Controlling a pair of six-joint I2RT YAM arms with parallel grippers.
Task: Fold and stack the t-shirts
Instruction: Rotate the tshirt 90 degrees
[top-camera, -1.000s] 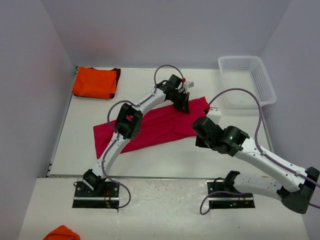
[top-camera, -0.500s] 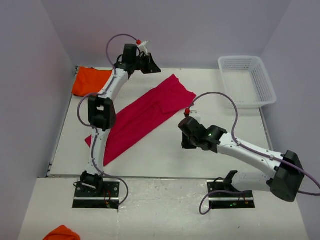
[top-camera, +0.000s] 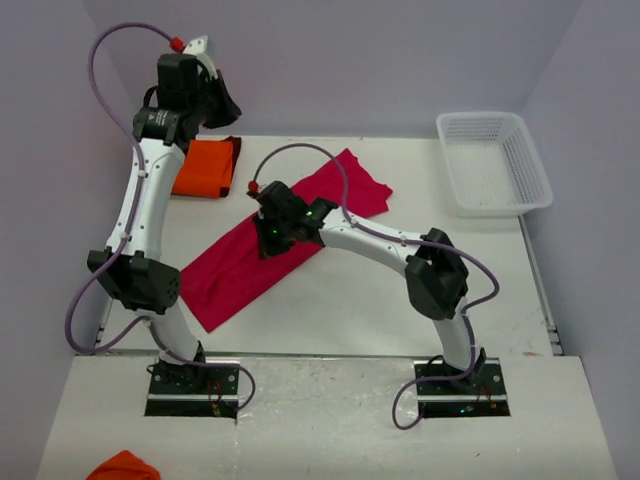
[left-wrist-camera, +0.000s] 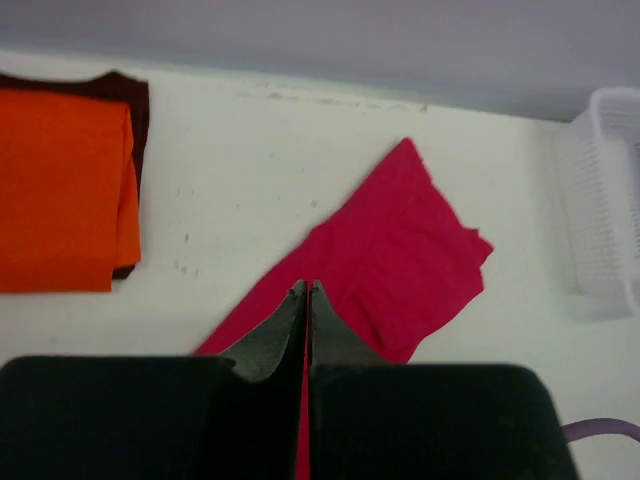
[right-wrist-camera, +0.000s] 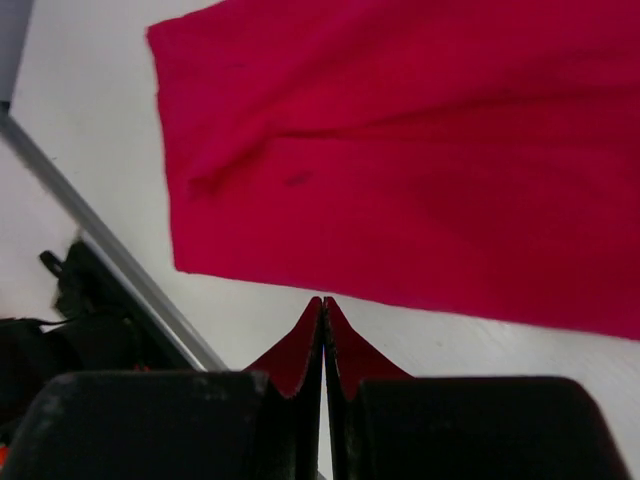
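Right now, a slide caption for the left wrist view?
Shut left pincer overlooks the crimson t-shirt; folded orange t-shirt left, white basket right.

Orange t-shirt (top-camera: 205, 168): in the top view its left part is hidden behind the left arm (top-camera: 150, 190); the left wrist view cuts it off at the left edge.
Crimson-pink t-shirt (top-camera: 230, 275): in the top view its middle is covered by the right pincer (top-camera: 268, 240); the right wrist view cuts it off at the top and right edges.
Basket (left-wrist-camera: 605, 200): blurred, cut off at the right edge of the left wrist view.
Orange lump (top-camera: 122, 467): cut off by the bottom edge; cannot tell what it is.
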